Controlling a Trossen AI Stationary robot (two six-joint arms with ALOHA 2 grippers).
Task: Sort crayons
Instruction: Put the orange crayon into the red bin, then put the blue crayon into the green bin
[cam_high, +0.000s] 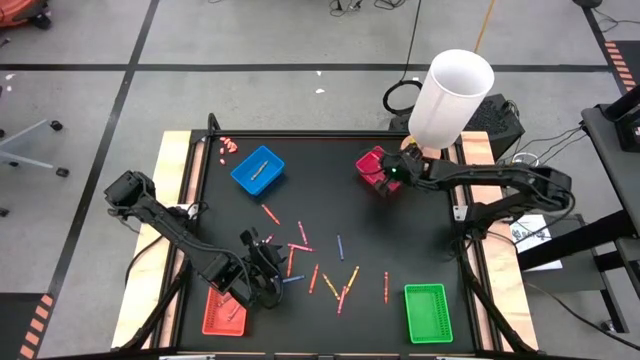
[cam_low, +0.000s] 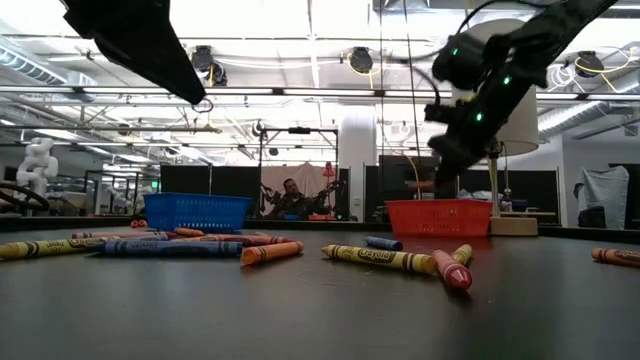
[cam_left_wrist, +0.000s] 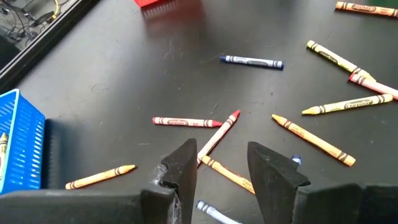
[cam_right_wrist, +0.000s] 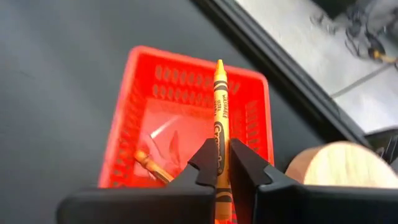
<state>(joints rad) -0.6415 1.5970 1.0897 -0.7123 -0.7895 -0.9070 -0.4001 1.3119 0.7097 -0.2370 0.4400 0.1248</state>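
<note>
Crayons lie scattered on the black table (cam_high: 330, 215), mostly between its middle and near edge (cam_high: 340, 280). My right gripper (cam_high: 393, 172) hangs over the red tray (cam_right_wrist: 186, 118) at the far right, shut on an orange-yellow crayon (cam_right_wrist: 219, 112). An orange crayon (cam_right_wrist: 152, 165) lies inside that tray. My left gripper (cam_left_wrist: 221, 163) stands open above the near-left crayons (cam_left_wrist: 217, 134), with nothing between its fingers. My right gripper pinches the orange-yellow crayon's wrapped shaft (cam_right_wrist: 218, 146) between its two fingertips. The fingers slant down from the table's right and lie along the crayon. Its pointed end (cam_right_wrist: 219, 63) sticks out ahead of them. The crayon is lifted clear above the red tray.
A blue tray (cam_high: 257, 170) stands far left, a red tray (cam_high: 222, 310) near left, a green tray (cam_high: 428, 312) near right. A tall white cylinder (cam_high: 450, 95) on a wooden base (cam_right_wrist: 336, 168) stands beside the far-right tray. Tiny pink bits (cam_high: 228, 145) lie at the far left corner.
</note>
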